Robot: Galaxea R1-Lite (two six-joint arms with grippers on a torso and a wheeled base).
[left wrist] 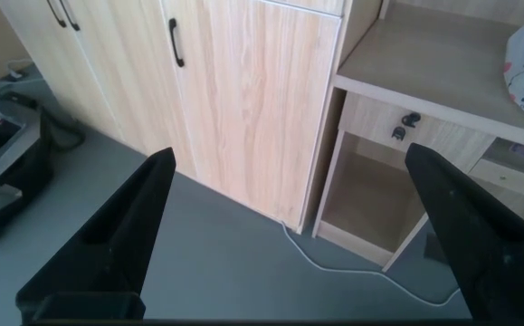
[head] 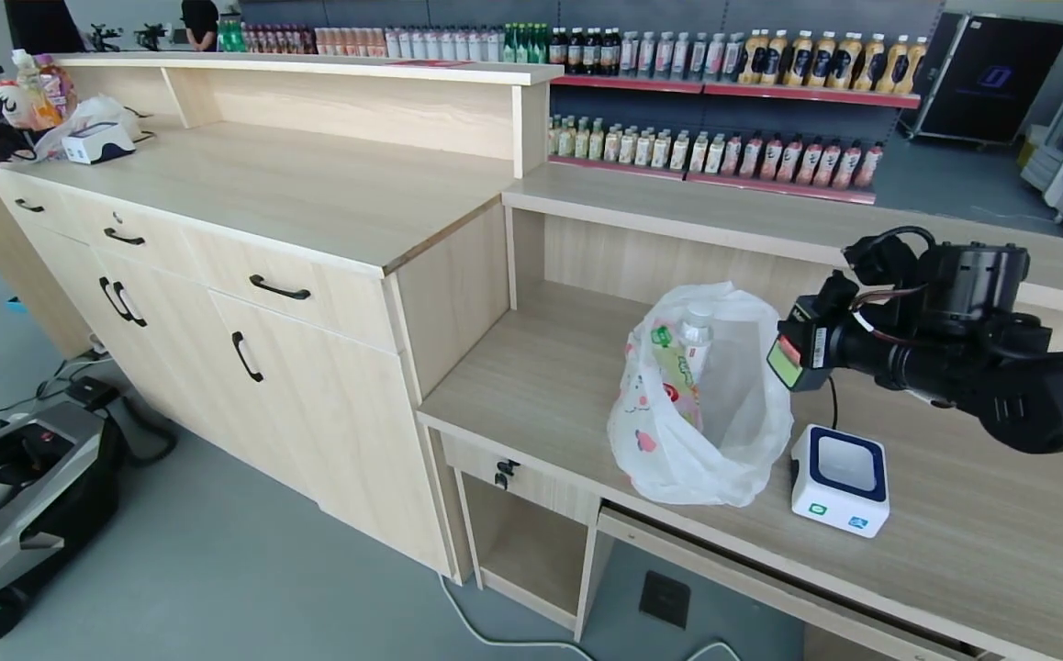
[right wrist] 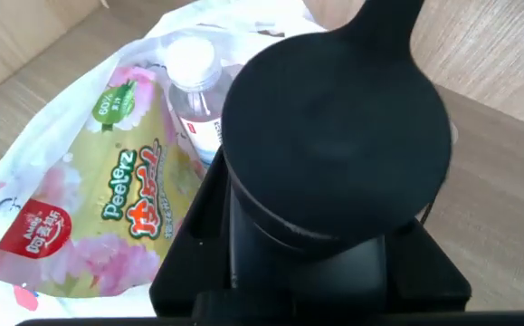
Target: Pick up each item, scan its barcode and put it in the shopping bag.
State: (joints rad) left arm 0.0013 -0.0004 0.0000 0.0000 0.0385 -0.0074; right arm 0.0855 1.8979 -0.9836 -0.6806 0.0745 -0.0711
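Note:
A white shopping bag (head: 724,431) stands open on the lower counter (head: 541,367). In it are a clear bottle (head: 695,335) and a green snack pouch (head: 678,372). Beside the bag sits a white scanner (head: 839,479) with a blue rim. My right gripper (head: 802,353) hangs just above the bag's rim, shut on a dark cylindrical item (right wrist: 334,136) with a green and red end. Left of that item lie the bag (right wrist: 13,172), the pouch (right wrist: 108,208) and the bottle (right wrist: 194,81). My left gripper (left wrist: 290,158) is open over the grey floor, nothing between its fingers.
A taller counter (head: 311,184) with drawers and doors runs along the left; a second scanner (head: 95,142) and a filled bag (head: 36,92) sit at its far end. Bottle shelves (head: 724,101) line the back wall. A grey wheeled machine (head: 8,496) and cables lie on the floor.

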